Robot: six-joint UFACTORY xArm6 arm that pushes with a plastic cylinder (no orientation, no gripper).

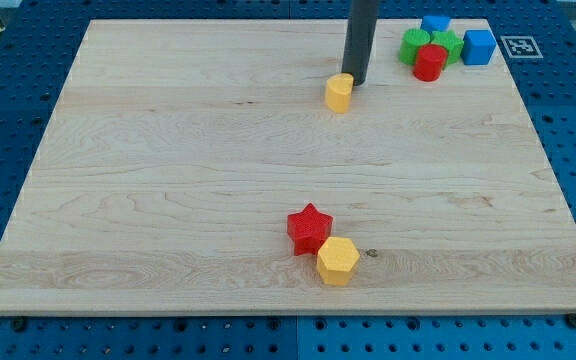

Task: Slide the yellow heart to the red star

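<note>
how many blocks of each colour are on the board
yellow: 2, heart beside my tip, hexagon touching the red star
red: 2, star, cylinder
green: 2
blue: 2
total: 8

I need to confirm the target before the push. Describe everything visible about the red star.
The red star is a small, solid block of matte, plastic-looking red with blunt rounded points. It lies flat on the wooden board, near the view's bottom, slightly right of centre. The yellow hexagon block sits against its lower right side, apparently touching. My tip is far off, towards the view's top.
</note>
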